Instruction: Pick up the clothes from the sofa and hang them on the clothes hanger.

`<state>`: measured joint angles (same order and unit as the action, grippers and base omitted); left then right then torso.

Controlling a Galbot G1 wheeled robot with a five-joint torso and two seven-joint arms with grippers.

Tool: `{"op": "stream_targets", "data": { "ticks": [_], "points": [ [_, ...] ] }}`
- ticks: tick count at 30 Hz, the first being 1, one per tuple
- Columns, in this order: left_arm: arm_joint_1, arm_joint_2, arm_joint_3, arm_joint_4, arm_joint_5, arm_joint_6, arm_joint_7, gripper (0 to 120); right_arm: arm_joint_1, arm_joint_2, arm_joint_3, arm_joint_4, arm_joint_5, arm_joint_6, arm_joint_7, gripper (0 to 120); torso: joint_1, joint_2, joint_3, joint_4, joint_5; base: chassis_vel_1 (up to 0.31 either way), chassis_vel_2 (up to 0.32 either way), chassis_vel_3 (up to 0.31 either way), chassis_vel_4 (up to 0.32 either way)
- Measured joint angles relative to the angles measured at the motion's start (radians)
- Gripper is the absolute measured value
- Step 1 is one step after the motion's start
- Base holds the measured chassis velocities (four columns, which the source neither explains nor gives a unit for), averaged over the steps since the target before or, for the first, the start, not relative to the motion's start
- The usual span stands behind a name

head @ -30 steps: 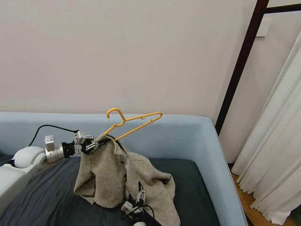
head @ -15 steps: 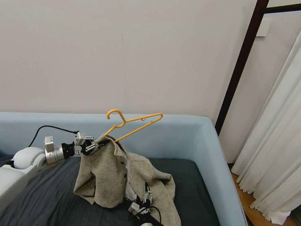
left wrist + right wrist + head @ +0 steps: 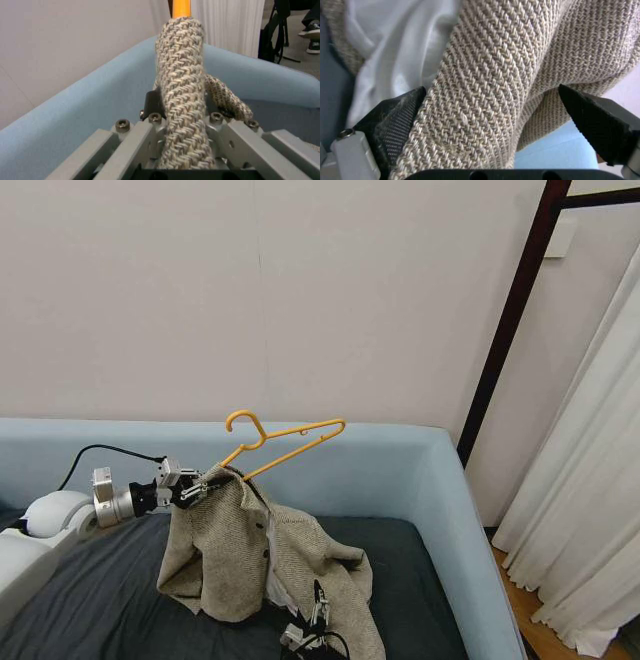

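A beige tweed jacket (image 3: pixel 225 555) hangs half on a yellow hanger (image 3: pixel 290 438), and its lower part lies on the sofa's dark seat (image 3: pixel 70 605). My left gripper (image 3: pixel 200 486) is held up over the seat, shut on the jacket's shoulder where it wraps the hanger's arm. The left wrist view shows the woven fabric (image 3: pixel 182 86) clamped in the left gripper (image 3: pixel 182 122), with the hanger (image 3: pixel 180 7) sticking out beyond. My right gripper (image 3: pixel 316 617) is low at the jacket's front hem. Its fingers (image 3: pixel 395 120) stand wide open with jacket cloth (image 3: pixel 485 93) and white lining between them.
The blue sofa back and arm (image 3: pixel 430 480) wrap around the seat. A dark rack pole (image 3: pixel 505 330) rises to the right of the sofa. White curtains (image 3: pixel 590 510) hang beyond it over a wooden floor. A pale wall is behind.
My right gripper has slid to the right and lower along the jacket's front hem. The left gripper, hanger and jacket shoulder have stayed in place.
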<state>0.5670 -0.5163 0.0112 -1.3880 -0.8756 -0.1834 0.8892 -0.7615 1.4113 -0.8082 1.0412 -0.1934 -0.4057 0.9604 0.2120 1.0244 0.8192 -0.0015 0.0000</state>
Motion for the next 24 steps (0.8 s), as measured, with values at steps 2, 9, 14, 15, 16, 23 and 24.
{"op": "stream_targets", "data": {
  "ticks": [2, 9, 14, 15, 16, 23, 24],
  "points": [
    [0.003, 0.006, -0.003, -0.004, -0.004, -0.001, 0.000, 7, 0.001, -0.013, 0.016, 0.012, -0.023, -0.001, 0.007, 100, 0.000, 0.000, 0.000, 0.0000, 0.0000, 0.000, 0.000, 0.000, 0.000],
    [0.008, 0.016, -0.009, -0.005, -0.010, -0.007, -0.001, 7, 0.001, -0.081, 0.041, 0.075, -0.109, 0.040, 0.022, 100, 0.000, 0.000, 0.000, -0.0001, -0.0001, 0.000, 0.000, 0.000, 0.000],
    [0.011, 0.016, -0.010, -0.005, -0.010, -0.008, -0.001, 7, 0.004, -0.114, 0.064, 0.087, -0.180, 0.098, 0.021, 100, 0.000, 0.000, 0.000, -0.0001, -0.0001, 0.000, 0.000, 0.000, 0.000],
    [0.011, 0.016, -0.010, -0.005, -0.010, -0.009, 0.000, 7, 0.005, -0.118, 0.072, 0.087, -0.190, 0.127, 0.018, 100, 0.000, 0.000, 0.000, -0.0001, -0.0001, 0.000, 0.000, 0.000, 0.000],
    [0.011, 0.016, -0.010, -0.005, -0.011, -0.009, 0.000, 7, 0.006, -0.123, 0.081, 0.087, -0.198, 0.163, 0.011, 100, 0.000, 0.000, 0.000, -0.0001, 0.0000, 0.000, 0.000, 0.000, 0.000],
    [0.011, 0.016, -0.010, -0.007, -0.012, -0.009, 0.000, 7, 0.008, -0.138, 0.115, 0.094, -0.180, 0.290, -0.041, 94, 0.000, 0.000, 0.000, 0.0000, 0.0000, 0.000, 0.000, 0.000, 0.000],
    [0.011, 0.017, -0.010, -0.007, -0.012, -0.009, 0.000, 7, 0.008, -0.141, 0.119, 0.094, -0.171, 0.323, -0.055, 90, 0.000, 0.000, 0.000, 0.0000, 0.0000, 0.000, 0.000, 0.000, 0.000]
  ]
}}
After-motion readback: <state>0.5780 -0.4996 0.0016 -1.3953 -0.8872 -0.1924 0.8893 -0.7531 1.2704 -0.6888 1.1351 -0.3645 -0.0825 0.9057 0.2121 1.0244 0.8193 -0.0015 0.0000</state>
